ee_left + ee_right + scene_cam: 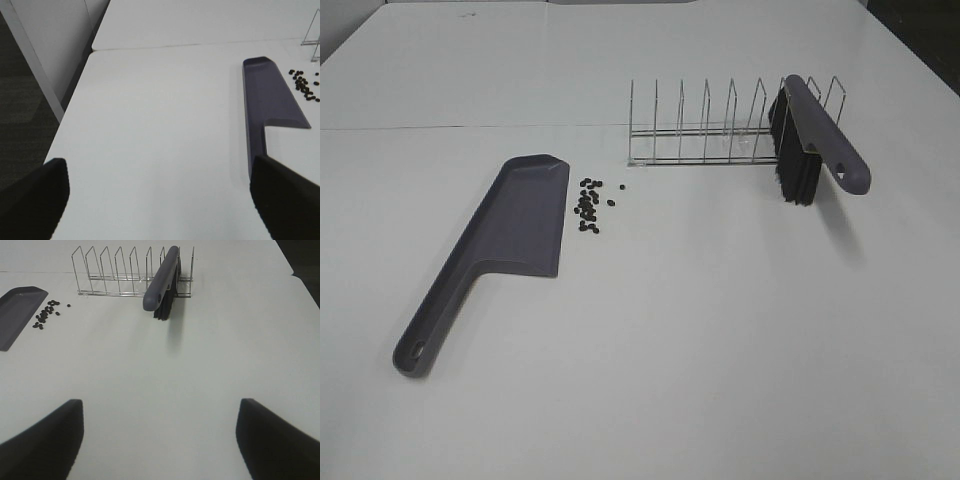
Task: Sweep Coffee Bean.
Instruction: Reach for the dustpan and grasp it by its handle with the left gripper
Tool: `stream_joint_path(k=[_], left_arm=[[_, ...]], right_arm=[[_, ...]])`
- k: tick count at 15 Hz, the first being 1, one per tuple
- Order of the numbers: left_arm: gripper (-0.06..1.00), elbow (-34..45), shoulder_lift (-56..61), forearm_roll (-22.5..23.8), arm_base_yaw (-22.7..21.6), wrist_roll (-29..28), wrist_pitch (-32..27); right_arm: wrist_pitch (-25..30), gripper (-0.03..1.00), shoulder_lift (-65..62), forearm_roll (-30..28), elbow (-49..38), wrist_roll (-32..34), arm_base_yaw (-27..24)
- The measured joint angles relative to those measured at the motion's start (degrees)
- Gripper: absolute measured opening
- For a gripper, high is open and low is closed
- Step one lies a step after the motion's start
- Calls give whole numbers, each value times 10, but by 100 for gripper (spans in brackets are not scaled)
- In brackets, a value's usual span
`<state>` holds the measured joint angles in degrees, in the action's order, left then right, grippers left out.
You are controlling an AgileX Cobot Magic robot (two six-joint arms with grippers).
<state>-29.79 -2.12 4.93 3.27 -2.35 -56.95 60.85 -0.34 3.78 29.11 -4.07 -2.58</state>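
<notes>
Left of coffee bean (588,205): dustpan (520,215) lies just beside.
Behind: wire rack (705,125) holding brush (820,125).
Right and front: open table (720,320).

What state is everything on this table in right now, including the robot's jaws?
dustpan, flat on the table, empty.
coffee beans, scattered on the table beside the dustpan's edge, none swept in.
brush, resting in the wire rack, bristles down, unheld.
wire rack, upright, holding only the brush.
left gripper, jaws open, empty.
right gripper, jaws open, empty.
</notes>
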Motion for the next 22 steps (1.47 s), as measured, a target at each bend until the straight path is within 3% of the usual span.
stream_joint_path(k=[2, 5, 7, 10, 15, 18, 22], left_arm=[[90, -4, -56, -13, 0, 1, 53], [90, -4, -209, -121, 0, 49, 182], [90, -13, -328, -176, 0, 107, 233], [89, -70, -507, -209, 0, 140, 242], [88, -188, -737, -218, 3, 142, 225], [88, -224, -853, -218, 45, 139, 219], [88, -258, -983, -205, 97, 79, 215]], right_arm=[[0, 71, 0, 0, 0, 0, 0], [0, 71, 0, 0, 0, 0, 0], [0, 71, 0, 0, 0, 0, 0], [0, 71, 0, 0, 0, 0, 0], [0, 71, 0, 0, 0, 0, 0], [0, 71, 0, 0, 0, 0, 0], [0, 71, 0, 0, 0, 0, 0]])
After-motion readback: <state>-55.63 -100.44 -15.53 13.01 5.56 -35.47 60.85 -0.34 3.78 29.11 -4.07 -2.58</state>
